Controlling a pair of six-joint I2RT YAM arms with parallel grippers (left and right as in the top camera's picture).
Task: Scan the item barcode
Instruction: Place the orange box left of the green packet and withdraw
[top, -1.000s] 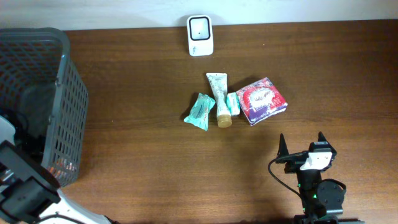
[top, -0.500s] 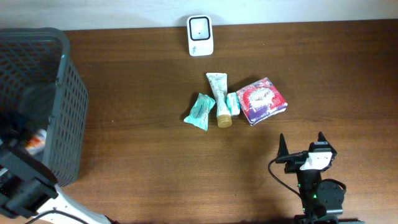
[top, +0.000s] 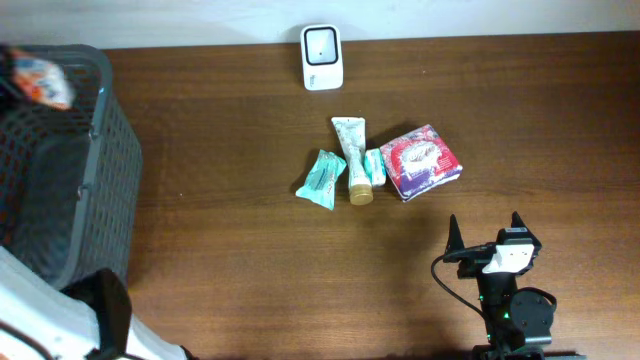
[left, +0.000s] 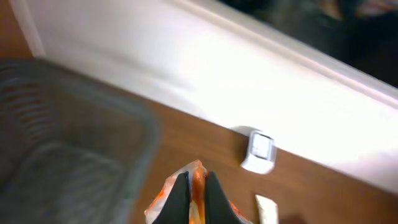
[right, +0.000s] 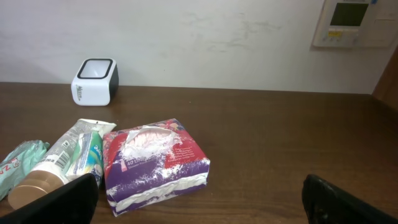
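The left gripper (left: 197, 186) pinches one crinkly orange-and-white packet (top: 40, 78) above one dark grey mesh basket (top: 105, 150). The right gripper (top: 484, 226) is spread wide. Four packaged goods (top: 352, 158) lie near one white box-shaped scanner (top: 321, 57).

Table (top: 230, 250): dark wood, smooth, slight sheen. Basket (top: 105, 190): grey plastic mesh, matt. Scanner (top: 322, 57): white plastic, smooth, glossy, w/ dark window. Tube (top: 350, 145): soft plastic, semi-gloss; cap gold-coloured, looks metallic. Tissue pack (top: 420, 161): thin plastic film, glossy, wrinkled. Green packet (top: 321, 179): crinkly film. Orange-white packet (top: 38, 80): crinkled wrapper, approx. plastic film, too blurred to say more. Wall (right: 217, 43): matt white paint, a few scuffs.
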